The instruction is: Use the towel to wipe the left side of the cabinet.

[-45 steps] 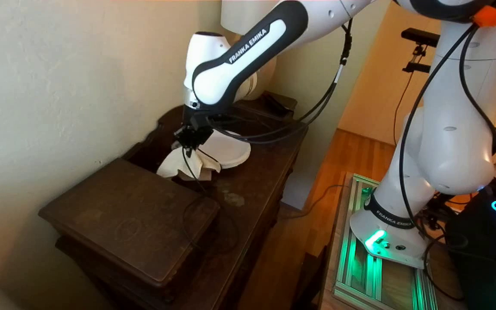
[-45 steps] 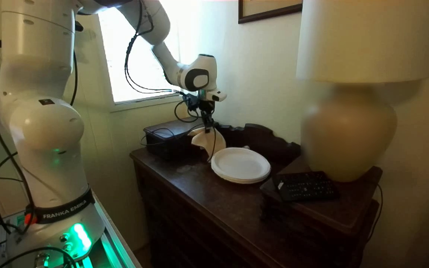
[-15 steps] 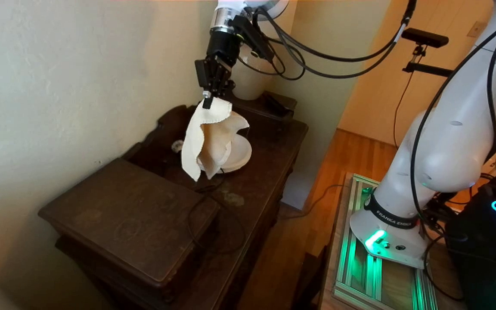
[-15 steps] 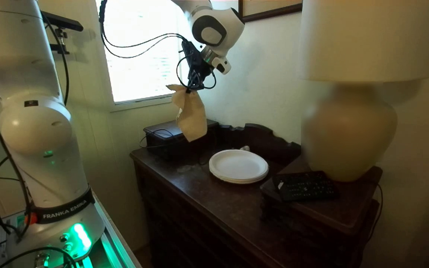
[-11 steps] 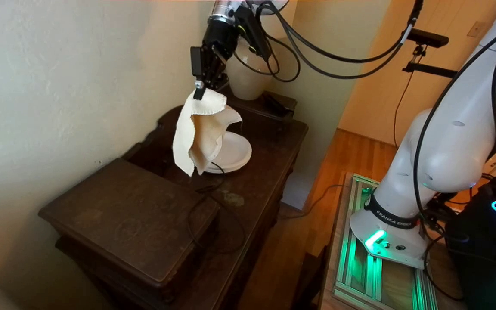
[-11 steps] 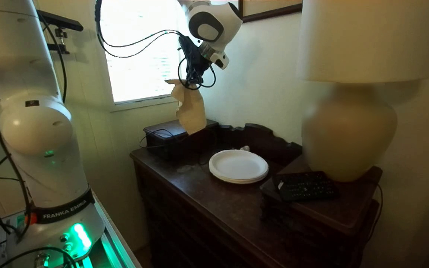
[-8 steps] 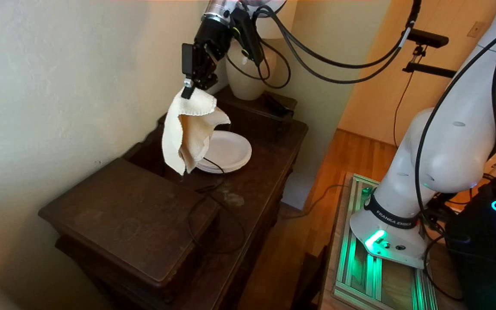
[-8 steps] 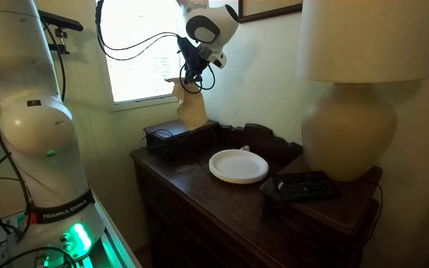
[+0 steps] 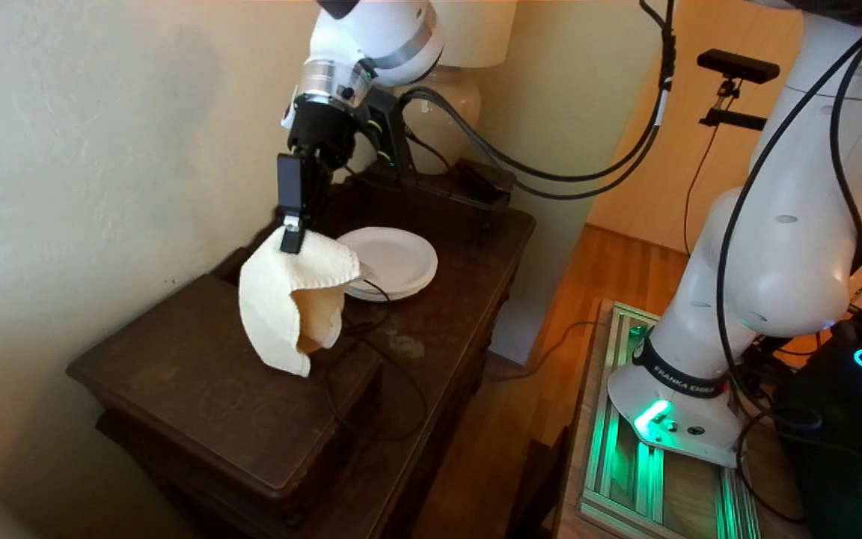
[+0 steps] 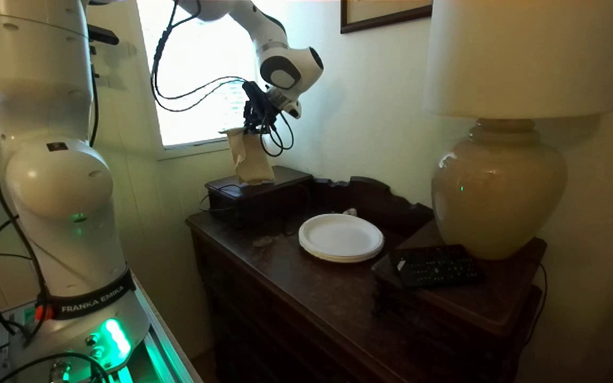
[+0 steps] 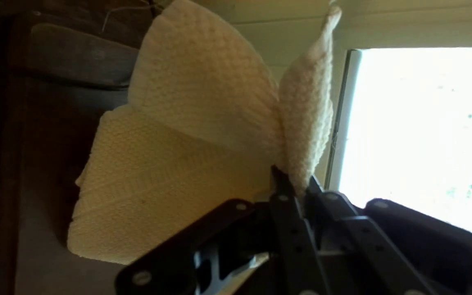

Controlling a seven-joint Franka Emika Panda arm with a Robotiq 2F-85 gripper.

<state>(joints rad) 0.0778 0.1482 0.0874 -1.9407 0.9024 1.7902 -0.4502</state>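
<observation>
The cream towel hangs from my gripper and shows in both exterior views [image 9: 270, 299] [image 10: 253, 162] and in the wrist view [image 11: 166, 192]. My gripper [image 9: 292, 238] is shut on the towel's upper part; in the wrist view the fingertips [image 11: 295, 182] pinch a fold. The cabinet is a dark wooden dresser [image 10: 280, 271] with a raised box section at each end. The towel hangs over the raised box farther from the lamp [image 9: 191, 389], which also shows in an exterior view [image 10: 290, 178]. I cannot tell whether its lower edge touches the box top.
White plates [image 9: 401, 258] sit stacked on the dresser's lower top. A lamp [image 10: 498, 186] and a black keyboard-like object [image 10: 437, 266] stand on the other raised section. A thin black cable [image 9: 416, 389] loops over the dresser. A wall [image 9: 139, 150] runs close behind.
Three seconds ago the towel was low beside the plates. It was then lifted in my gripper. Since half a second ago, gripper and towel have moved away from the plates and down over the raised box.
</observation>
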